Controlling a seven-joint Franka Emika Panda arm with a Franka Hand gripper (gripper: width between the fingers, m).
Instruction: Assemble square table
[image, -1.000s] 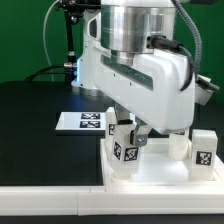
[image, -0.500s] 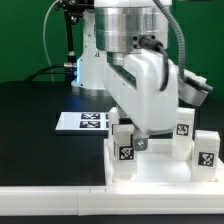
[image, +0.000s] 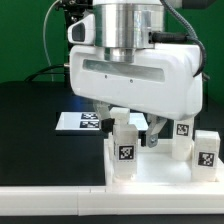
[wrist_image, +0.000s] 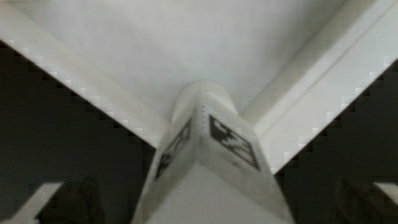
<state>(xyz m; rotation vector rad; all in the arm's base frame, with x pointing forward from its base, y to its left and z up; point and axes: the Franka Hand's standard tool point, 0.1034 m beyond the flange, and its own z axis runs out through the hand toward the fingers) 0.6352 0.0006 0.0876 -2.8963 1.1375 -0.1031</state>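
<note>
Rotated is the word for it: over the last second the wrist swung round, so the arm's big white housing went from angled to square-on to the exterior camera, and the gripper (image: 135, 127) let go as it turned. Its jaws stood wide, one either side of a leg (image: 125, 148), with nothing clamped between them.

Going near to far in the exterior view: a long white rail (image: 50, 204) ran along the bottom edge of the frame. Right behind it, lower right, sat the square table top (image: 160, 172), and that's where the action was. The leg the gripper had just released stood upright on the near-left part of the top, tag facing the camera. I couldn't tell if it was fully seated or just parked there. Two more legs stood at the right of the frame, one (image: 204, 152) near the edge and another (image: 183, 133) a bit further back, half hidden by the arm. Behind all that, left of centre on the black table (image: 30, 130), lay the marker board (image: 84, 121).

The wrist view looked straight down the same leg (wrist_image: 210, 150), with the top's pale surface (wrist_image: 160, 50) beyond it and dark fingertips (wrist_image: 71, 200) well clear on each side.

Progress-wise, my guess is it was somewhere in the middle. Four legs were up, the fourth partly hidden behind the released one, so at least checking the joints looked left to do.
</note>
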